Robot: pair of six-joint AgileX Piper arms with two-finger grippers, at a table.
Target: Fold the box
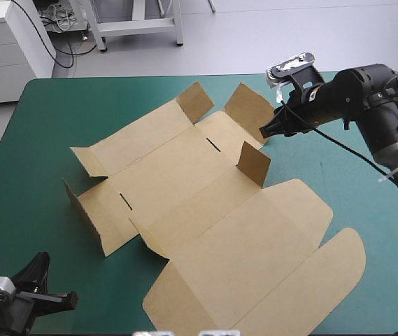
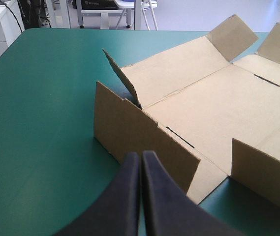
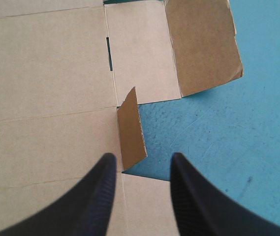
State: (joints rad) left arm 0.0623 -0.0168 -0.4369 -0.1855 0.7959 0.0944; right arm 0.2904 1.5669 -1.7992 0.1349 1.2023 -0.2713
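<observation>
The brown box (image 1: pixel 205 203) lies as a cut sheet spread over the middle of the table. Its side walls and corner flaps are partly raised, and the lid panels lie flat toward the near right. My right gripper (image 1: pixel 264 131) hovers open over the far right corner of the box. In the right wrist view, a small upright flap (image 3: pixel 132 130) stands just ahead of the right gripper (image 3: pixel 142 164), nearer one finger. My left gripper (image 1: pixel 43 263) hovers shut over the near left corner of the table. From the left wrist view, the left gripper (image 2: pixel 140 156) points at the box's raised near-left wall (image 2: pixel 130 130), a short way off.
Bare teal-green cover (image 1: pixel 27 161) stretches between the left gripper and the box, and more (image 1: pixel 356 189) shows under the right arm. A white cabinet (image 1: pixel 6 45) stands beyond the table's far left corner.
</observation>
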